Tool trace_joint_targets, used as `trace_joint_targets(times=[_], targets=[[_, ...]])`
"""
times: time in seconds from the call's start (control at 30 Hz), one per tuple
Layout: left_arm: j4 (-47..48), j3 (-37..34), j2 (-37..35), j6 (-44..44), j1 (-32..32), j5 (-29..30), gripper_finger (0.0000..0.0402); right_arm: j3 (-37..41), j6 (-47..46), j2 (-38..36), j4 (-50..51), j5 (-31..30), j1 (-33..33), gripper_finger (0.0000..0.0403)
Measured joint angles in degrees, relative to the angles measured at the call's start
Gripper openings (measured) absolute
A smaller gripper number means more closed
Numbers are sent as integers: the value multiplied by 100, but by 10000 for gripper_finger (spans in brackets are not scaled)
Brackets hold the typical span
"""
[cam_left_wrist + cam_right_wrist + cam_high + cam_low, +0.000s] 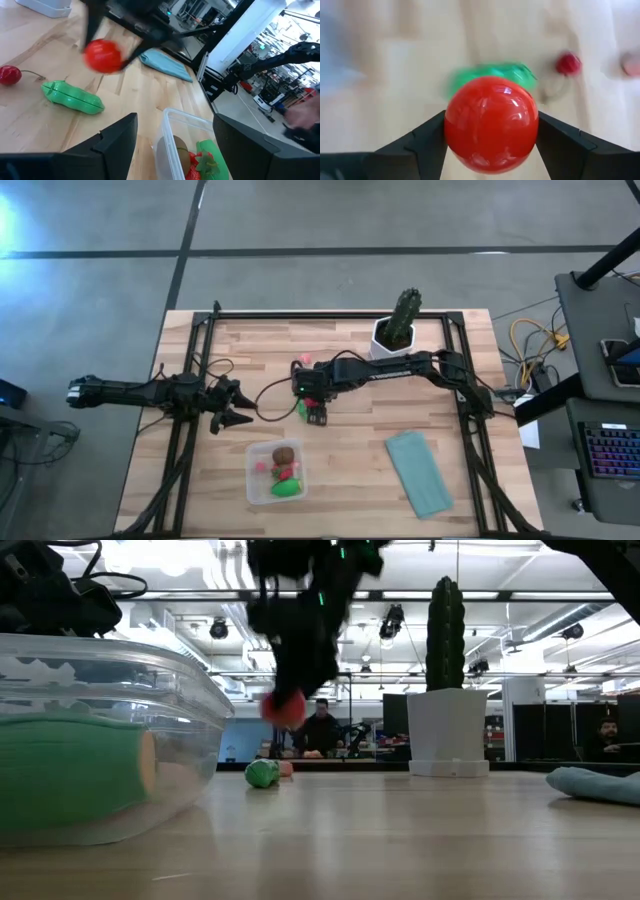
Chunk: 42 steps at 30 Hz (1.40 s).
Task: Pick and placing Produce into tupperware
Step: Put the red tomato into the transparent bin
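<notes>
Left gripper (pixel 232 406) sits near the table's left side, above the wood, fingers spread apart with nothing between them. Its wrist view looks past both dark fingers (pixel 117 137) onto the tupperware rim.

Tupperware (pixel 254 480) is near the front edge, left of centre, on the table (pixel 350 480). Inside: a brown round piece (pixel 283 453), a red bit (pixel 284 471), a pink bit (pixel 261 466) and a green oval (pixel 285 489). In the low view the container (pixel 195 690) fills the left side, with a green piece (pixel 70 775) against the wall.

Right gripper (pixel 318 416) reaches across from the right side to mid-table, just behind and right of the tupperware, held above the wood. Fingers clamped on a red ball (pixel 491 123), pads touching both sides; the same ball is visible in the low view (pixel 284 709), clear of the surface.

Still loose on the table under/near the right gripper: a green pod (pixel 72 97) lying flat, a small cherry with stem (pixel 10 75) just beside it, and a pink piece (pixel 301 360) farther back.

Cactus in a white pot (pixel 396 332) stands at the back, right of centre. Teal cloth (pixel 418 472) lies flat front right, well apart from the tupperware.

People (pixel 320 730) are visible in the room beyond the table, low view.
</notes>
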State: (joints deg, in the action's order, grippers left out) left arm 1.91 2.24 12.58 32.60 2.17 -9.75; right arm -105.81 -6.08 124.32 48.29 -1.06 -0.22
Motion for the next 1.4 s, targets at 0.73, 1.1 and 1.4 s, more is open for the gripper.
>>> trace_joint_targets(times=[0.73, 1.1, 1.4], targets=[[0, 0, 0, 0, -1, -1, 246, -2579, -1261, 1510, -719, 1944, 1281, 258], [-2, 0, 0, 2, -1, 0, 246, -2885, -1462, 2115, -1503, 2545, 1390, 258], [-2, 0, 0, 0, -1, -1, 246, -2862, -1216, 2124, -1707, 2371, 1411, 263]])
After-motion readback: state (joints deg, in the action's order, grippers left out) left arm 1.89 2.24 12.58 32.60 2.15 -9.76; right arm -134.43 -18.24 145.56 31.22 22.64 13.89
